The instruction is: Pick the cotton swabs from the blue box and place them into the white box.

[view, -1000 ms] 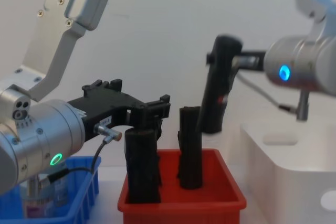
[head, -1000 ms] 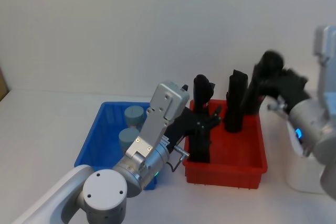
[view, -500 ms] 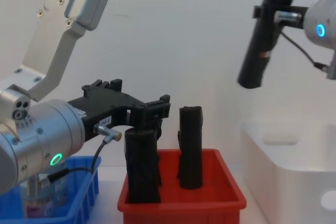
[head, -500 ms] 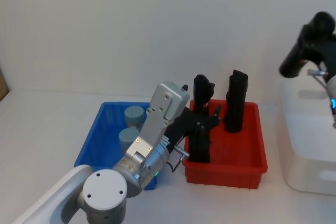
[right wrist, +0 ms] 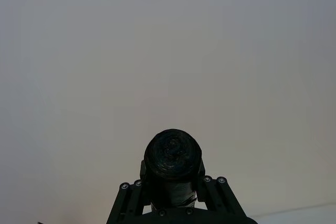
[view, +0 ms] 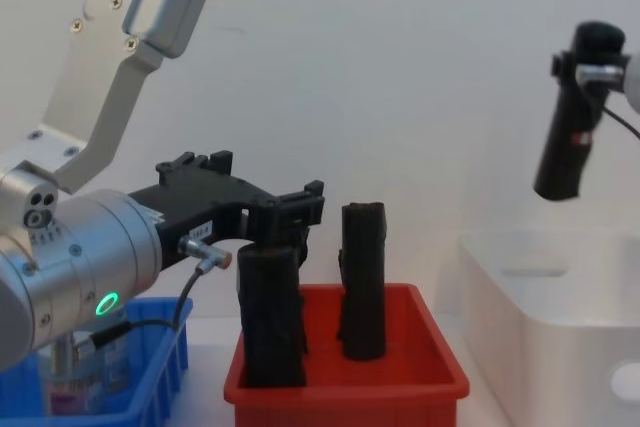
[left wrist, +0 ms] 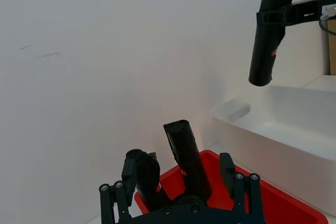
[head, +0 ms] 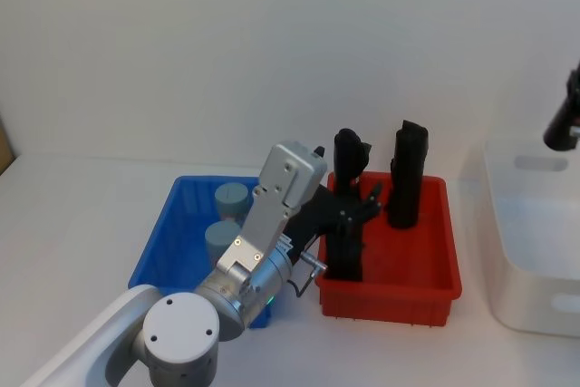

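Chest view: right end effector [view: 592,71], gripping a black cylinder [view: 563,152], has swung to 2 o'clock over white box [view: 540,327]; cotton swabs [head: 232,197] untouched in blue box [head: 154,256]. Left end effector [left wrist: 177,184] wide, 9 o'clock.

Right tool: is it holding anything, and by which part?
Yes: the right tool grips a black cylinder near its upper end, above the white box.
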Available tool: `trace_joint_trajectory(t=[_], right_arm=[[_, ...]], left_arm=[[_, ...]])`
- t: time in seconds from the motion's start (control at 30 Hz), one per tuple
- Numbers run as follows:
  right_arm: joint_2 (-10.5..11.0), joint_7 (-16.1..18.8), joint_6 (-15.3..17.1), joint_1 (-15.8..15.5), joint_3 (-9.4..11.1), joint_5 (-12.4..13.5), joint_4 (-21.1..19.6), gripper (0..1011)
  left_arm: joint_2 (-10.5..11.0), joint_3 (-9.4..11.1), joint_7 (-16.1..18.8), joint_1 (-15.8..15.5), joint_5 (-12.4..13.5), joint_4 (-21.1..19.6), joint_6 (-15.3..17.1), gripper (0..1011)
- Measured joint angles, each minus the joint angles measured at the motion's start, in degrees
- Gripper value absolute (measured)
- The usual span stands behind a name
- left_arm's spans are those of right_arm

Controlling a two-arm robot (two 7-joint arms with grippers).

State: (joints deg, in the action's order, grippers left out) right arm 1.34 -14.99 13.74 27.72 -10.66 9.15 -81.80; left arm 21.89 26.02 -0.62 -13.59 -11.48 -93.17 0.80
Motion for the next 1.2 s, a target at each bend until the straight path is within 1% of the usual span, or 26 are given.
trace_joint_trajectory(t=[0.07, 0.13, 0.33, 0.4, 0.43, 0.57, 0.67, 0.7, 0.77, 0.83, 0.9, 1.0, 1.03, 1.1, 1.13, 1.2], right_arm=[[0.04, -0.70, 0.19, 0.34, 0.28, -0.41, 1.16, 447], [0.07, -1.34, 0.34, 0.71, 0.59, -0.84, 2.39, 473], [0.12, -2.43, 0.55, 1.28, 1.05, -1.54, 4.24, 656], [0.13, -2.77, 0.63, 1.45, 1.17, -1.76, 4.84, 733], [0.13, -2.87, 0.66, 1.50, 1.22, -1.83, 5.03, 733], [0.15, -3.32, 0.75, 1.74, 1.42, -2.12, 5.82, 881], [0.16, -3.50, 0.80, 1.84, 1.49, -2.24, 6.15, 929], [0.17, -3.55, 0.81, 1.86, 1.51, -2.28, 6.24, 975], [0.17, -3.71, 0.84, 1.96, 1.57, -2.38, 6.49, 1000], [0.18, -3.81, 0.86, 2.00, 1.63, -2.43, 6.72, 1002], [0.19, -3.90, 0.87, 2.05, 1.68, -2.48, 6.88, 1002], [0.21, -3.98, 0.89, 2.11, 1.71, -2.54, 7.03, 1002], [0.21, -4.03, 0.89, 2.12, 1.73, -2.57, 7.11, 1002], [0.22, -4.07, 0.90, 2.14, 1.74, -2.60, 7.19, 1002], [0.21, -4.11, 0.91, 2.16, 1.76, -2.62, 7.25, 1002], [0.21, -4.14, 0.92, 2.18, 1.76, -2.64, 7.29, 1002]], left_arm=[[0.00, 0.00, 0.00, 0.00, 0.00, 0.00, 0.00, 1003], [0.00, 0.00, 0.00, 0.00, 0.00, 0.00, 0.00, 1003], [0.00, 0.01, 0.00, 0.00, 0.00, 0.00, 0.00, 1003], [0.02, -0.03, 0.00, 0.03, 0.02, -0.03, 0.00, 1003], [0.05, -0.05, 0.02, 0.07, 0.04, -0.05, 0.01, 1003], [0.43, -0.27, 0.66, 0.40, 0.10, -0.44, 0.07, 1003], [0.99, -0.62, 1.80, 0.92, 0.12, -1.03, 0.13, 1003], [1.14, -0.71, 2.21, 1.08, 0.11, -1.19, 0.15, 1003], [1.69, -1.03, 3.11, 1.65, 0.05, -1.71, 0.19, 1003], [2.21, -1.34, 4.07, 2.13, -0.05, -2.16, 0.23, 1003], [3.32, -2.00, 5.72, 3.09, -0.55, -3.01, 0.31, 1003], [4.26, -2.56, 7.13, 3.94, -1.14, -3.60, 0.36, 1003], [5.00, -3.05, 7.99, 4.52, -1.64, -4.01, 0.36, 1003], [5.68, -3.50, 8.79, 5.11, -2.27, -4.32, 0.36, 1003], [6.36, -3.98, 9.56, 5.72, -3.04, -4.52, 0.36, 1003], [7.02, -4.43, 10.37, 6.29, -4.08, -4.74, 0.31, 1003]])
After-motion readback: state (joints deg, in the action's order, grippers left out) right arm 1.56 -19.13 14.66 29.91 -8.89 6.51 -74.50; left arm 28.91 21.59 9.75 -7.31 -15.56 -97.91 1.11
